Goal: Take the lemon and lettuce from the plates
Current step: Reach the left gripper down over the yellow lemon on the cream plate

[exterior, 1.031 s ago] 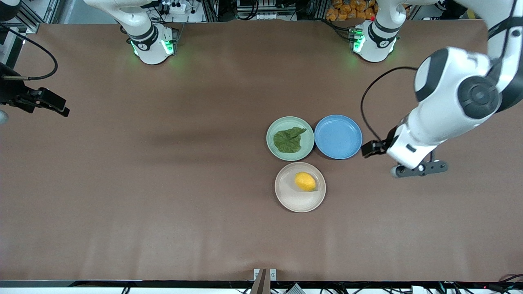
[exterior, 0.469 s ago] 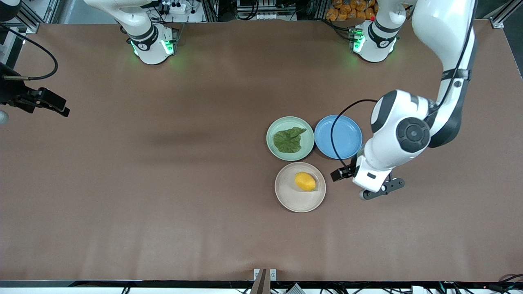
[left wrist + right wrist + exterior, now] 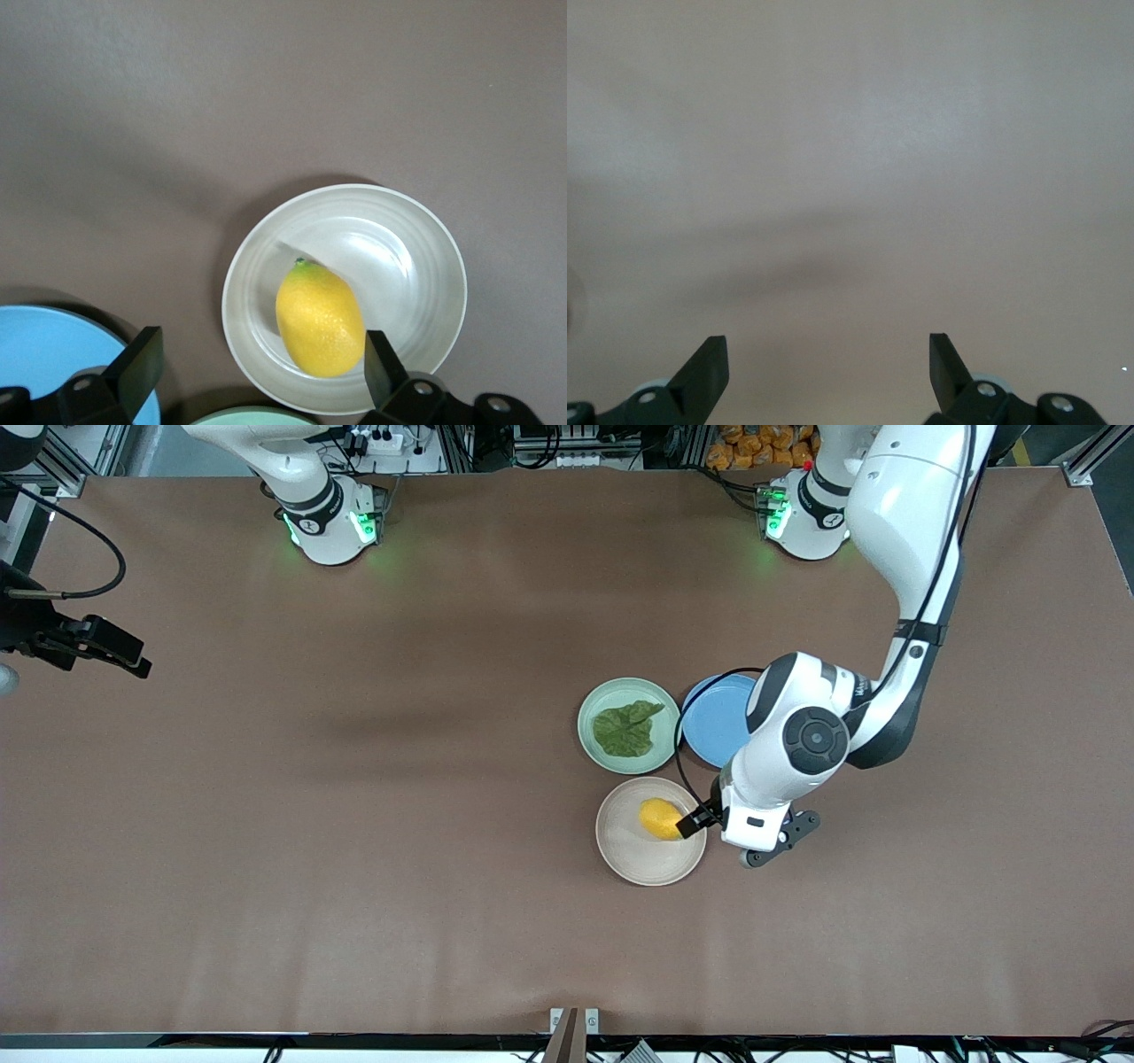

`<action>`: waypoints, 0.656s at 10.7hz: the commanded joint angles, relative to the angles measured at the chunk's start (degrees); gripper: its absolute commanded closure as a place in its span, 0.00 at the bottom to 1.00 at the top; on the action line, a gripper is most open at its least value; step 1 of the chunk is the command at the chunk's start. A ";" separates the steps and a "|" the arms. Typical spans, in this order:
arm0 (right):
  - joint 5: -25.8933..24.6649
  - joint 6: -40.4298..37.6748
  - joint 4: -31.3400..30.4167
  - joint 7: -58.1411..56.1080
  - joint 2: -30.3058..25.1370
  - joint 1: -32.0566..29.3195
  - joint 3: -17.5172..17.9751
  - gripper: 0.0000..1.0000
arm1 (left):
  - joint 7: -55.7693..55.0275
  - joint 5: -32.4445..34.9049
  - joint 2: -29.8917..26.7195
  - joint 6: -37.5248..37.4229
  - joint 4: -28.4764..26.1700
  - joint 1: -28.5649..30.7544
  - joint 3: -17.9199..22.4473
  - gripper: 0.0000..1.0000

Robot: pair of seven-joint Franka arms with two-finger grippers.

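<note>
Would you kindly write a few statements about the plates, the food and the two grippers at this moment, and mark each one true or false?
1. The lemon lies on the cream-beige plate. True.
2. The lettuce lies on the blue plate. False: it lies on the mint green plate, and the part of the blue plate that shows is bare.
3. The left gripper is shut on the lemon. False: its fingers are open and apart from the fruit, above the cream-beige plate.
4. The cream-beige plate is nearer to the front camera than the mint green plate. True.
5. The right gripper hangs over the lettuce. False: it waits, open, over bare table at the right arm's end.
</note>
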 commanded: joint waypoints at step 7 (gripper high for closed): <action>0.76 -0.21 0.13 -0.79 0.15 0.44 -0.03 0.00 | -22.30 1.28 7.30 8.92 1.60 -4.59 0.87 0.00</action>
